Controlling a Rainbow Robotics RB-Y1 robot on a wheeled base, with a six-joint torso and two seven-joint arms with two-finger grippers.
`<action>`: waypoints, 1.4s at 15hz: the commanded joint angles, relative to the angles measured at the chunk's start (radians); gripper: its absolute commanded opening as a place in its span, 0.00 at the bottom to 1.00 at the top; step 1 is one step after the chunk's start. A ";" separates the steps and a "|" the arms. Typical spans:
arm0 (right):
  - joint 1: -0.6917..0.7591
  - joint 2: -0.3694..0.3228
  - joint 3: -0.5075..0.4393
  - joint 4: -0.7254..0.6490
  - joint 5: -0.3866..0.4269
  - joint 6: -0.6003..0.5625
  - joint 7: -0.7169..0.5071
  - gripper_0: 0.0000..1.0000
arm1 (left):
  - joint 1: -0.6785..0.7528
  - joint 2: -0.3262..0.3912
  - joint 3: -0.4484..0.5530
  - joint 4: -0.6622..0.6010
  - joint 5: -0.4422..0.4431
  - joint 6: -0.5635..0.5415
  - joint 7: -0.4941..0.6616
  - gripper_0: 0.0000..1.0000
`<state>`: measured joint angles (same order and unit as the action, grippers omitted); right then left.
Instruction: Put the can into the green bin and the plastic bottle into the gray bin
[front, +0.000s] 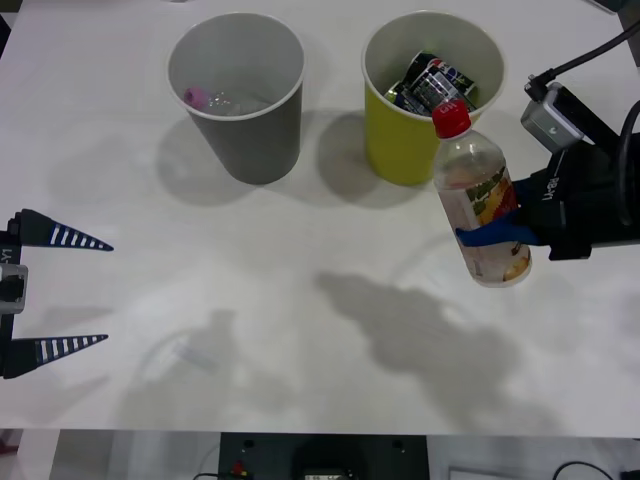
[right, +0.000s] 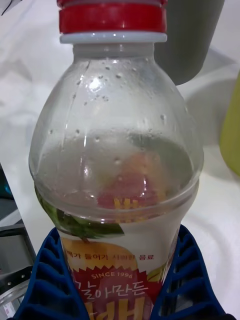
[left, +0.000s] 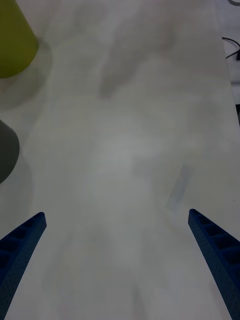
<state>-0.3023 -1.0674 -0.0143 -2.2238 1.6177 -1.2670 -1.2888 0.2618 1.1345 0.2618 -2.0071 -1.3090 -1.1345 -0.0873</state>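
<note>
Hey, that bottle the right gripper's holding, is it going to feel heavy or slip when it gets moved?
Probably light: the bottle looks empty, with only droplets inside its clear wall. It may dent a little, since thin plastic gives under the right gripper, whose fingers clamp the labelled middle. Slipping seems unlikely, as the ribbed pads hug both sides.

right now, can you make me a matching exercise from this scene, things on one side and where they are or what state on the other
Things:
1. plastic bottle
2. cans
3. left gripper
4. gray bin

States:
A. open, above bare table
B. holds a pink-capped bottle
C. inside the green bin
D. gripped by the right gripper, off the table

Pairs: 1-D, 2-C, 3-A, 4-B
</note>
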 joint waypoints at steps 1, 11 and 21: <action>-0.126 -0.020 0.071 0.039 0.001 -0.002 -0.001 0.00 | 0.000 0.000 0.000 0.000 0.000 0.000 0.000 0.98; -0.652 0.012 0.416 0.391 -0.028 -0.031 -0.001 0.00 | 0.000 0.000 0.000 0.000 0.000 0.000 0.000 0.98; -1.080 0.285 0.622 0.895 -0.001 -0.037 -0.001 0.00 | 0.000 0.000 0.000 0.000 0.000 0.000 0.000 0.98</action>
<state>-1.3626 -0.8045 0.6042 -1.3546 1.6079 -1.3041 -1.2902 0.2618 1.1345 0.2618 -2.0072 -1.3090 -1.1345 -0.0873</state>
